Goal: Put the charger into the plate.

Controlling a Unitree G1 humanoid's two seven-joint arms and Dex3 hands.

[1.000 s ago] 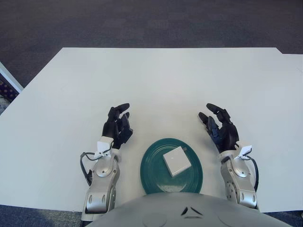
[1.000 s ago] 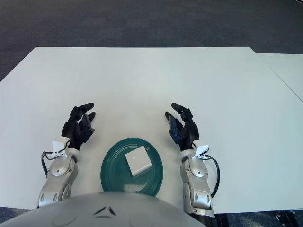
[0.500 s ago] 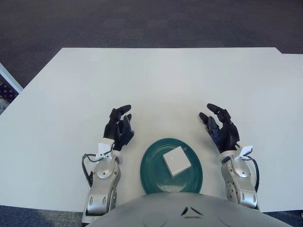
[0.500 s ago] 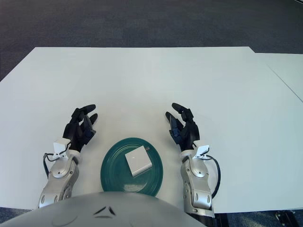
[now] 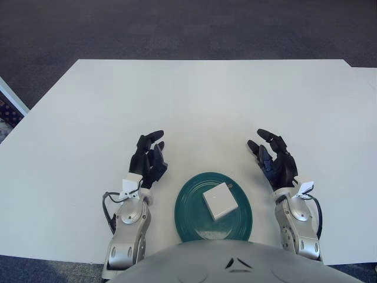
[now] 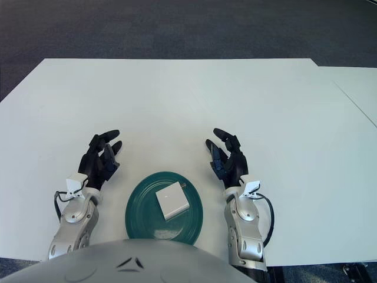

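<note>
Comparing this moment with the two earlier ones, almost nothing has shifted: the left hand sits a touch further right and back than a second ago, while the right hand is where it was. The white charger lies flat inside the teal plate, a little right of the plate's centre, and has not moved across the three moments. Judged from that, the placing looks done, and the small drift of the left hand reads as settling or backing off rather than a new reach.

Neither hand holds anything. The left hand shows just left of the plate, over the white table, its dark fingers loosely bent and pointing forward, clear of plate and charger. The right hand shows just right of the plate, its fingers parted and relaxed, also apart from the rim. Whether either hand touches the tabletop cannot be told from these views.

With the charger wholly within the rim and not leaning on it, the remaining risk seems slight; only a careless brush against the plate would disturb it
</note>
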